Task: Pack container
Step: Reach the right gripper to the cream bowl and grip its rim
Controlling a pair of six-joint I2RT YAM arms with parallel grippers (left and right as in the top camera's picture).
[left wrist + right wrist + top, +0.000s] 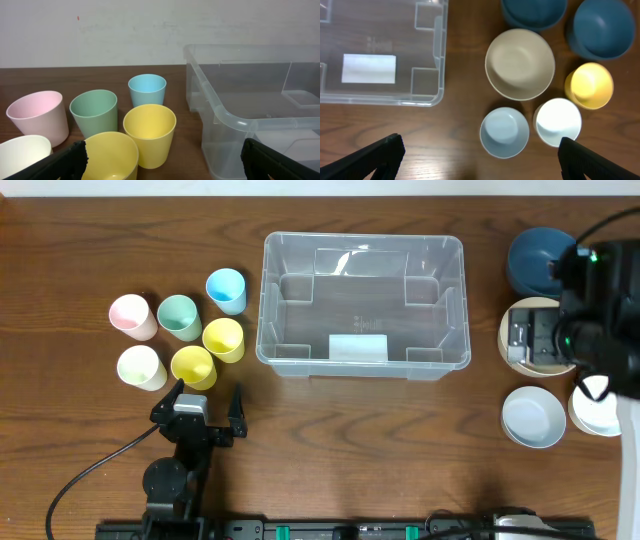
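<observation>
Container (300, 305) sits empty on the table (400, 440), upper centre of the overhead frame, with a white label (358, 348) at its lower edge. You have the left claw (208, 390) spread wide at lower left, just below a yellow cup (192, 366), holding nothing. Your right claw (480, 160) is also spread and empty, hanging over the cream bowl (520, 64) and pale blue bowl (504, 132) right of the container.
</observation>
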